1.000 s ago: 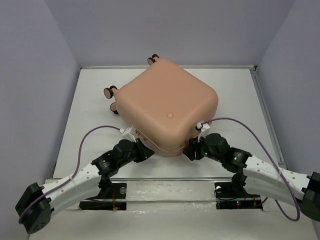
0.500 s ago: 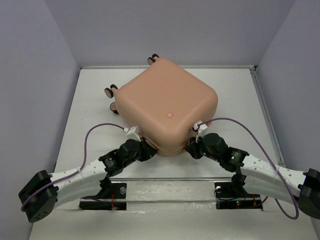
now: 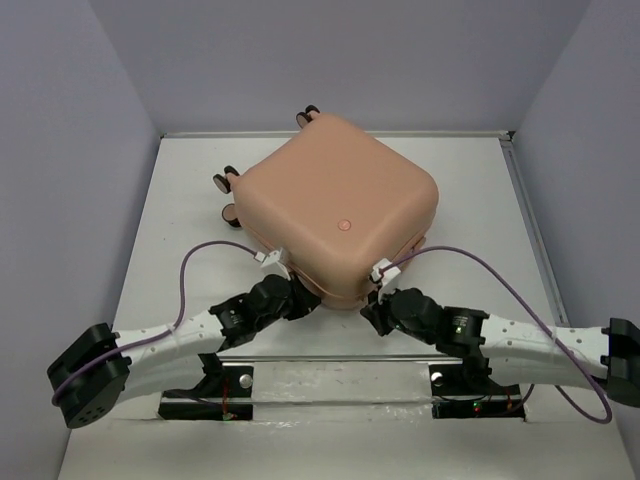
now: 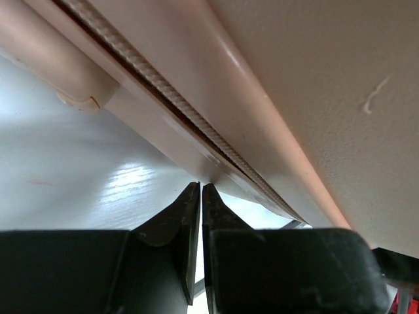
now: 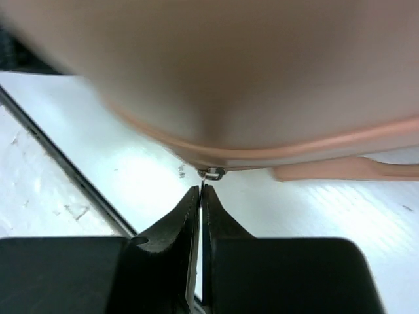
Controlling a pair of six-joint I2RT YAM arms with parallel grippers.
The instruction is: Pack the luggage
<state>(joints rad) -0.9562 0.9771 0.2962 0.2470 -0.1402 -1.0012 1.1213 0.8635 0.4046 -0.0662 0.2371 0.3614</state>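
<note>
Close by the bases, my left gripper [image 4: 200, 188] and right gripper [image 5: 200, 190] are both pinched shut at the near seam of the closed luggage [image 3: 340, 200], which lies flat mid-table. If the right one has no real bite on the zipper ring [image 5: 213, 173], a pull could slip off and skew the case.

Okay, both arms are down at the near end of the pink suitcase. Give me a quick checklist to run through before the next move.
1. Luggage closed, lying flat on the table: ok.
2. Left pincer shut, tips right at the zipper seam: ok. Whether it holds anything: cannot tell.
3. Right pincer shut, tips just under the small metal ring at the seam: ok. Whether it grips that ring: cannot tell.
4. Zipper meshed along the stretch in the left wrist view: ok. Zipped all the way round: cannot tell.
5. Wheels at the far left side, away from both pincers: ok.
</note>
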